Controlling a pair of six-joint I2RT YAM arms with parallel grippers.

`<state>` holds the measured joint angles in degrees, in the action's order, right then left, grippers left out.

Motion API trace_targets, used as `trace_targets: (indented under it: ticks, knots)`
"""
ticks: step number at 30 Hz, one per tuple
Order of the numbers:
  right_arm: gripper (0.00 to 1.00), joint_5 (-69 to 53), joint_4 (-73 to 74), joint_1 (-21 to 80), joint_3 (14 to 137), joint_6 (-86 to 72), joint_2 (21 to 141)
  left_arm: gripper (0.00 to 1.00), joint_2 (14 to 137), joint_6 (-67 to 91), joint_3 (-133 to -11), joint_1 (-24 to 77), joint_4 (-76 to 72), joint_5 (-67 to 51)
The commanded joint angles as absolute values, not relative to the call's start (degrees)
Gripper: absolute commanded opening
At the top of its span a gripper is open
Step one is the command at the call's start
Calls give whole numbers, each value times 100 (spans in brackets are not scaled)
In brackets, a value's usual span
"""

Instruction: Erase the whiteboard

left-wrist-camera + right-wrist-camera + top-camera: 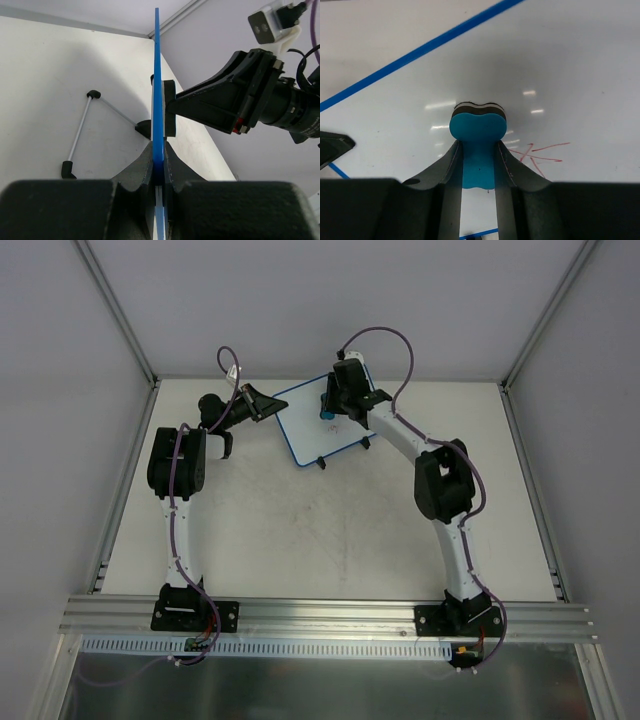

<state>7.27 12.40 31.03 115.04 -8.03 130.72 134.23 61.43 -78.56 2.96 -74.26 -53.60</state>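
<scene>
The whiteboard point(305, 435), white with a thin blue rim, lies tilted at the back of the table, its two black feet point(321, 462) toward me. My left gripper point(268, 408) is shut on its left edge. In the left wrist view the whiteboard rim point(157, 75) runs edge-on between the closed left gripper point(159, 156). My right gripper point(330, 405) is shut on a blue bone-shaped eraser point(478, 127), whose felt face presses on the whiteboard point(570, 70). Red scribbles point(540, 152) lie just right of the eraser.
Grey enclosure walls with aluminium posts point(120, 310) surround the white table point(330, 540). A slotted metal rail point(330, 615) carries both arm bases at the near edge. A wire stand leg with black tips point(80, 132) shows behind the board.
</scene>
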Motion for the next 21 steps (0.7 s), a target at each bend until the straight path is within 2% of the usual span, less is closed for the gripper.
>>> trace_targets:
  ticks: [1, 6, 12, 21]
  knots:
    - [0, 1364, 1450, 2752, 11101, -1361, 12964, 0, 13175, 5906, -7761, 431, -8104, -6003]
    - [0, 1029, 1441, 2408, 10723, -1784, 12876, 0, 13166, 5906, -7761, 431, -8104, -6003]
    - [0, 1257, 1441, 2312, 10301, -2021, 12762, 0, 13157, 5906, -7743, 431, -8112, -6003]
    - [0, 905, 1433, 2276, 10266, -2171, 12788, 0, 13166, 5906, -7743, 431, -8121, -5994]
